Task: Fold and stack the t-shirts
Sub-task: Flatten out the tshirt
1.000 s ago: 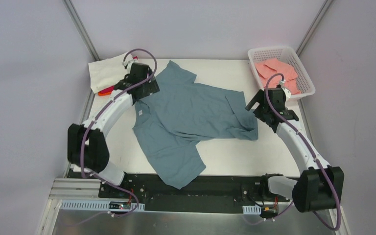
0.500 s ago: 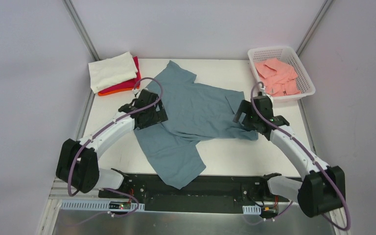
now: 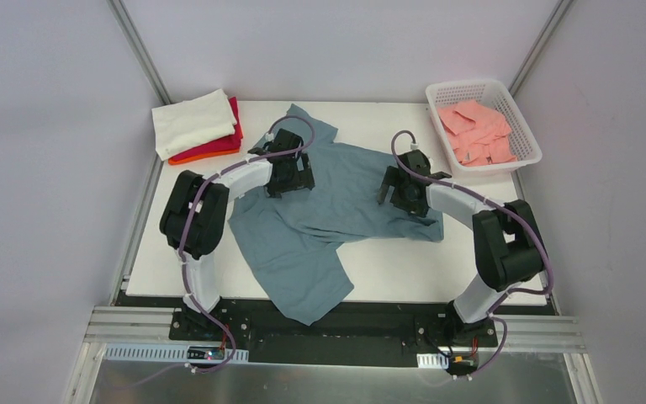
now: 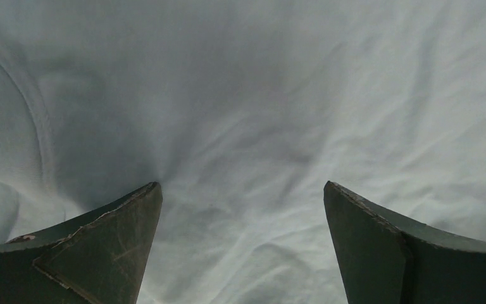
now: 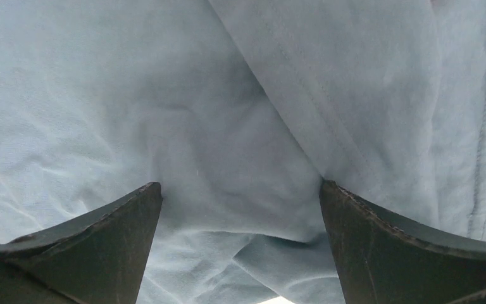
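The crosswise slate blue-grey cotton t-shirt [image 3: 336,202] is being spanned directly from above by the released left gripper [image 3: 291,175] and right gripper [image 3: 404,192].

Lab test cell, aluminium frame [image 3: 140,50], grey panels [image 3: 336,42]

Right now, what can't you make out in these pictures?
- Top view: fingertips of left gripper and right gripper, hidden under their own wrists.
- Wrist views: blue-grey t-shirt outline, cut off by every edge.
- Top view: count of pink shirts in the basket, heaped together.
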